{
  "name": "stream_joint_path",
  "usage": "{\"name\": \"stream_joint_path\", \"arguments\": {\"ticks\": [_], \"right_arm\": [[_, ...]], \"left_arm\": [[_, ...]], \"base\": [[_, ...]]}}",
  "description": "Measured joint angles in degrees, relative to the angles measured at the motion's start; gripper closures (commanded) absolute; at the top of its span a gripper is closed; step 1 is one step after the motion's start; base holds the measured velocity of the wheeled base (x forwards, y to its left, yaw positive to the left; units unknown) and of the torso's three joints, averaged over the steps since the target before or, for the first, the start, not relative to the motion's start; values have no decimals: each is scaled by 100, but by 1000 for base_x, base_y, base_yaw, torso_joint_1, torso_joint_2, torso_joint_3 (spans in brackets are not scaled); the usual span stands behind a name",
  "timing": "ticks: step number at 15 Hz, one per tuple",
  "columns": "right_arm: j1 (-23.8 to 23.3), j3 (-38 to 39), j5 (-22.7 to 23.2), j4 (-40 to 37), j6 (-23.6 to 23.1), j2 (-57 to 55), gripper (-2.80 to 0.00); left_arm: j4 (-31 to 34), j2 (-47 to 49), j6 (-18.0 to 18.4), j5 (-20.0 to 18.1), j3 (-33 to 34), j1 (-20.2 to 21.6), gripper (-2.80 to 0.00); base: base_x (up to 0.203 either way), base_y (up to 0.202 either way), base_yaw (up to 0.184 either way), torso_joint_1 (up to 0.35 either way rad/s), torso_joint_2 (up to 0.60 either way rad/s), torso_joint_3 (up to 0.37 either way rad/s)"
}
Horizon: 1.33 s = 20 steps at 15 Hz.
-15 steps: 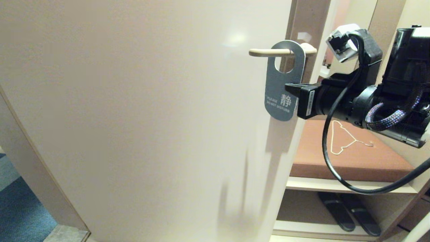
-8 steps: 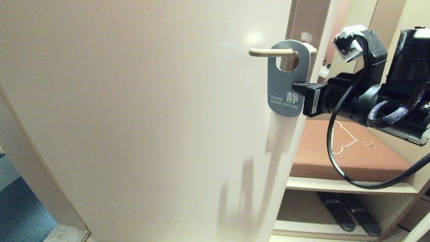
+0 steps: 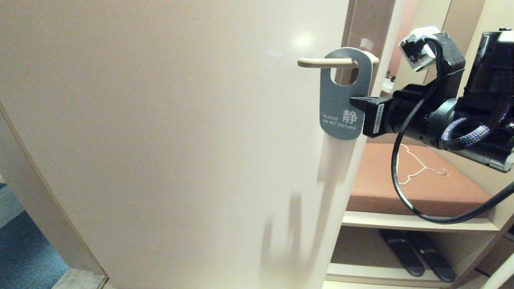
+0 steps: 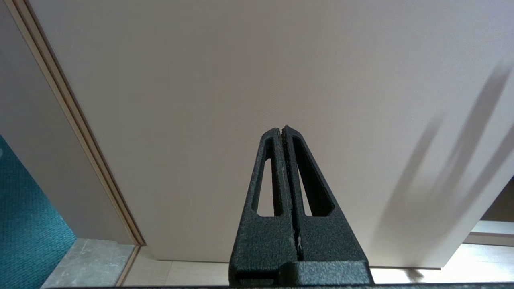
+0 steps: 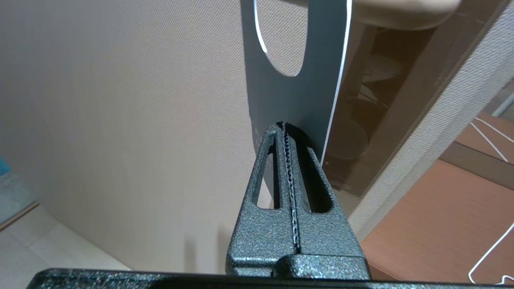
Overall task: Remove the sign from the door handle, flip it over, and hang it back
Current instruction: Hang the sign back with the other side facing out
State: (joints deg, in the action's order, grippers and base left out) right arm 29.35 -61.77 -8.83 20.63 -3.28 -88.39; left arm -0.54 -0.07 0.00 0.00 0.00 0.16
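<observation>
The sign (image 3: pixel 340 100) hangs by its hole on the cream door handle (image 3: pixel 321 62) of the pale door (image 3: pixel 180 140). Its light blue "PLEASE DO NOT DISTURB" side faces me. My right gripper (image 3: pixel 355 103) reaches in from the right and is shut against the sign's front, about halfway down. In the right wrist view the card (image 5: pixel 293 96) rises from behind the shut fingers of the right gripper (image 5: pixel 283 124), up to the handle (image 5: pixel 401 10). My left gripper (image 4: pixel 282 129) is shut and empty, low down and facing the bare door. It does not show in the head view.
Right of the door is a brown bench top (image 3: pixel 453 192) with a thin white wire hanger (image 3: pixel 417 164) on it. Dark slippers (image 3: pixel 417 253) lie on the shelf below. A black cable (image 3: pixel 397 172) loops under the right arm. Blue carpet (image 3: pixel 24 249) is at the lower left.
My right gripper has moved a little right. The sign slid right along the handle and now hangs straighter. The left arm has not moved.
</observation>
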Motion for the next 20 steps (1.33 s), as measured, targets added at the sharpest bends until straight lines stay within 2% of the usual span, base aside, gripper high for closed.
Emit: {"name": "stream_joint_path", "arguments": {"ticks": [3,11,20], "right_arm": [[-95,30,-121,26,0,30,0],[-796,291,-124,26,-11,191,0],[-902,919,-122,-4,-13,578,0]], "left_arm": [[-1,0,2,0,0,0,0],[-2,0,2,0,0,0,0],[-3,0,0,0,0,0,0]], "base": [[0,0,0,0,0,0],[0,0,0,0,0,0],[0,0,0,0,0,0]]}}
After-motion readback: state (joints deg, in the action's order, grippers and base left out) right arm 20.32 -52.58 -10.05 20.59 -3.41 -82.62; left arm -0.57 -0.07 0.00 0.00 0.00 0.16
